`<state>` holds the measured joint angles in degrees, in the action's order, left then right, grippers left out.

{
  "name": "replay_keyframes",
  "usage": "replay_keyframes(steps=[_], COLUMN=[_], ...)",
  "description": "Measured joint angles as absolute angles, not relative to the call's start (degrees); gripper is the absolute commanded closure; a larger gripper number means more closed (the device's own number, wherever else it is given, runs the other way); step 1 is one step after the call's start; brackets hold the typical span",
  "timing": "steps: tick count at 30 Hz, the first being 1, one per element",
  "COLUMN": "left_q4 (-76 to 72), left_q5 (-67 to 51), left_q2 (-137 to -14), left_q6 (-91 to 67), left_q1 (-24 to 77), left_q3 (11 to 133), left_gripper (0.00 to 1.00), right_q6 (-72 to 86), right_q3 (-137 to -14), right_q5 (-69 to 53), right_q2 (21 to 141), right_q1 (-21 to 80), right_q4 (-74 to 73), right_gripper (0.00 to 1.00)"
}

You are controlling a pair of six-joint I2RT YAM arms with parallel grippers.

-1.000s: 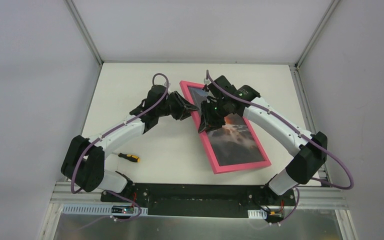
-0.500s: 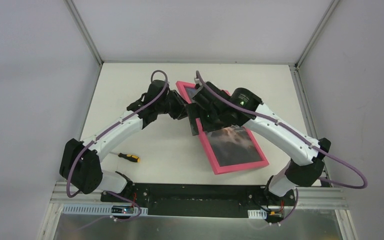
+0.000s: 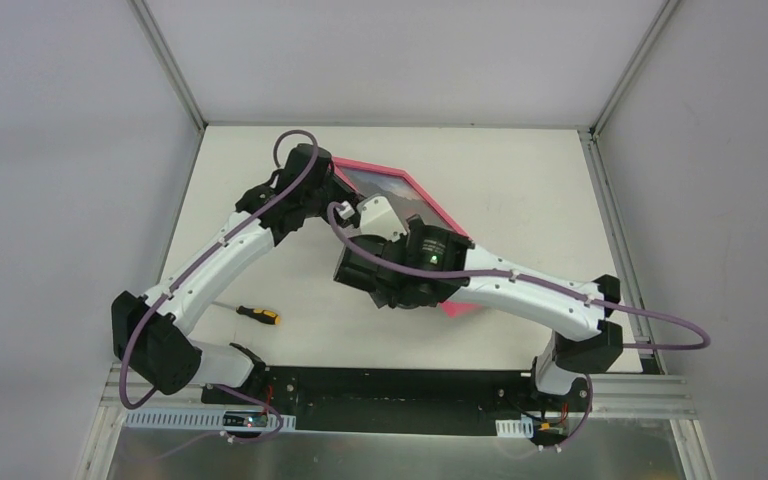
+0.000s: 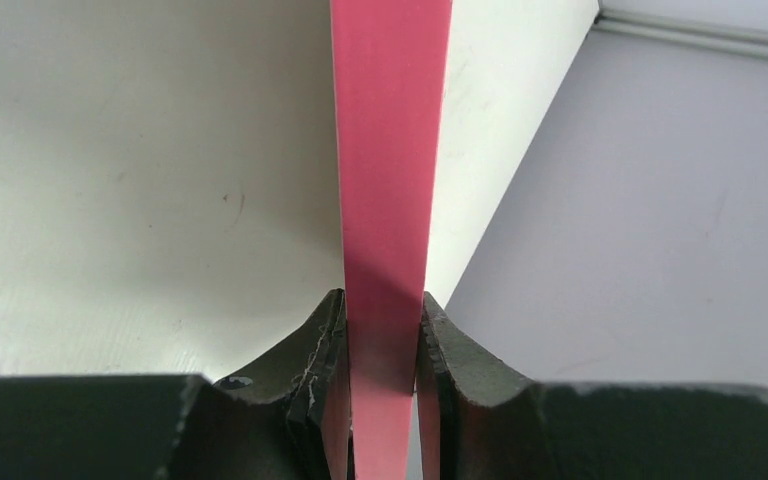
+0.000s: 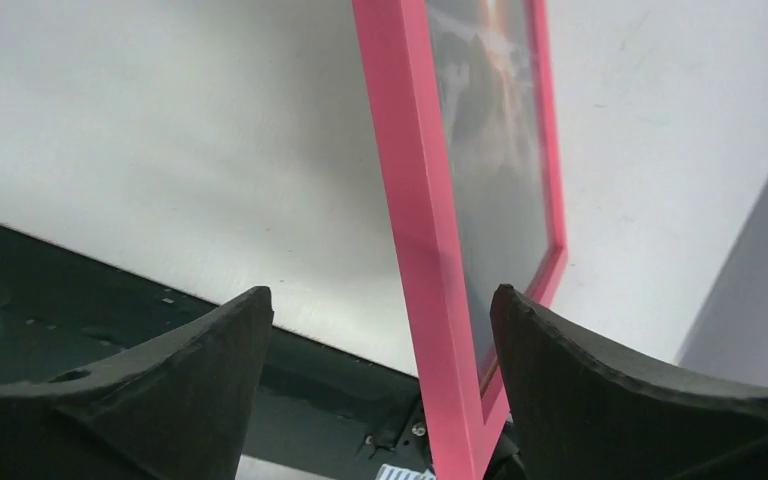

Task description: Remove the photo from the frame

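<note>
Left gripper [image 4: 384, 312] is clenched on the thin edge of the frame [image 4: 388, 150], and the pink rail runs straight out from between its fingers. Right gripper [image 5: 380, 300] is spread wide, gripping nothing, with the frame's long rail standing between its fingers. The photo [image 5: 495, 150] sits inside the frame, which is tilted up off the table [image 3: 520, 190] between the two arms.

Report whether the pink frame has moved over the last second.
Yes. The frame has tipped up on edge and swung left, its near end now a little farther from the unmoved screwdriver, its far end clamped in the left tool.
</note>
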<state>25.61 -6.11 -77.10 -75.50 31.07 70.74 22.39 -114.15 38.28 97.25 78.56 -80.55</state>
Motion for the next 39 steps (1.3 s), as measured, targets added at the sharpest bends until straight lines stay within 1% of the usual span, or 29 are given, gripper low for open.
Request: replay_keyframes(steps=[4,9,16,18,21,22,28,31,34,35,37,39], left_q4=[28.64,30.15,32.88,33.32,33.39,33.41,33.78,34.17,34.63,34.68,34.74,34.87], left_q5=[-4.54,-3.81,-3.44,-3.44,-3.49,-3.46,-3.51,-3.55,-3.77,-3.9,-3.81,-3.92], left_q2=[-77.08,-76.34,-75.61,-75.61,-75.61,-75.61,-75.24,-75.07,-74.98,-74.96,-74.91,-74.85], left_q6=[-76.9,-77.62,-77.65,-77.65,-77.62,-77.62,-77.65,-77.6,-77.6,-77.6,-77.62,-77.84], left_q1=[31.03,31.0,29.91,29.54,29.23,29.15,28.49,28.08,27.77,27.66,27.57,27.22], left_q3=[72.31,72.34,73.43,73.6,73.67,73.69,73.69,73.91,74.11,74.13,74.13,74.15], left_gripper=[1.0,1.0,1.0,1.0,1.0,1.0,1.0,0.91,0.85,0.8,0.66,0.51], right_q6=[21.8,19.22,14.41,13.58,12.8,12.67,12.34,11.49,10.07,9.76,8.88,7.86], right_q3=[-114.17,-112.97,-106.37,-104.77,-103.48,-103.33,-103.13,-102.91,-102.89,-102.89,-102.89,-102.89], right_q5=[45.17,50.43,51.09,51.0,51.24,51.29,53.1,53.78,53.76,53.76,53.67,53.43], right_q2=[99.66,100.05,100.05,100.05,100.05,100.05,100.05,100.05,100.05,100.05,100.05,100.05], right_q1=[80.9,81.3,81.25,81.25,81.25,81.25,81.25,81.19,81.01,80.95,80.66,80.25], right_q4=[-82.81,-83.59,-81.67,-80.71,-79.83,-79.75,-79.11,-78.37,-77.93,-77.76,-77.3,-76.75], right_gripper=[0.23,0.33,0.36,0.41,0.58,0.61,0.68,0.71,0.77,0.79,0.84,0.92])
